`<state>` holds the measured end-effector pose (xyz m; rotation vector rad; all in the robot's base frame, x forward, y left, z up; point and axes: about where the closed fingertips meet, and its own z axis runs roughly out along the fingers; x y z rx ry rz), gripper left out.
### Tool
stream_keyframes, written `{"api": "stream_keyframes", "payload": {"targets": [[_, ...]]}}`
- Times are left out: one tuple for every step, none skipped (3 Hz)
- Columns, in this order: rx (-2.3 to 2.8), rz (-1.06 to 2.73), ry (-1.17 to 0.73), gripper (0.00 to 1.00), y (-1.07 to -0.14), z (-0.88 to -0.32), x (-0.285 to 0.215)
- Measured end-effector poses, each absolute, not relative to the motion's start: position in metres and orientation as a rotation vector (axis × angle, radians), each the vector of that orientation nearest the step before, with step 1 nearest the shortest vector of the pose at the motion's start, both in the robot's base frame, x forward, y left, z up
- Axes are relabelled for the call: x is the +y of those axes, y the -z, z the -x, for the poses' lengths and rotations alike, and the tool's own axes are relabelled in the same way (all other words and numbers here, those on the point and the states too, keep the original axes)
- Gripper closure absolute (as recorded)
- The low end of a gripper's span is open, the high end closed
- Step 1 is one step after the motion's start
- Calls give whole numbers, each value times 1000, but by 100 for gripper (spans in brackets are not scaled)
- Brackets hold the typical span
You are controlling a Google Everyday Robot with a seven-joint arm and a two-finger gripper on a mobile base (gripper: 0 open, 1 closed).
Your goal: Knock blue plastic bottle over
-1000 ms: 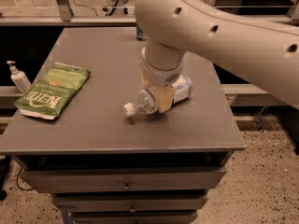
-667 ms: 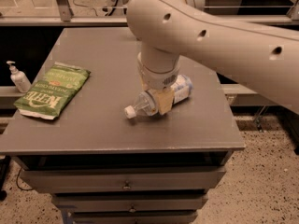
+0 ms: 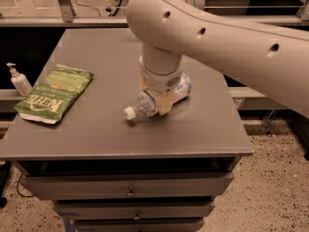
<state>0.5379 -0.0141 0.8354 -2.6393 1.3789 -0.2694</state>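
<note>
Two things lie on the grey surface [image 3: 203, 129]: a green chip bag [image 3: 54, 94] at the left edge, well apart, and the blue plastic bottle [image 3: 141, 106], flat on its side near the middle with its white cap aimed front-left. The gripper [image 3: 163, 103] sits low against the bottle's midsection, a placement suited to shoving the body rather than the cap. Whether it is clamped on the bottle or only resting there, I cannot tell, but the knock-over looks done.
</note>
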Motion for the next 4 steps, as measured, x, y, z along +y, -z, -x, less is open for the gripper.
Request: {"api": "stream_keyframes", "payload": {"targets": [[1361,2672,247,0,-836,-538,-13],[1346,2694,233,0,-836,-537,-13],[1400,2662,149,0,-842,-543,-22],[1536,2549,3,0,-855,-556,-52]]}}
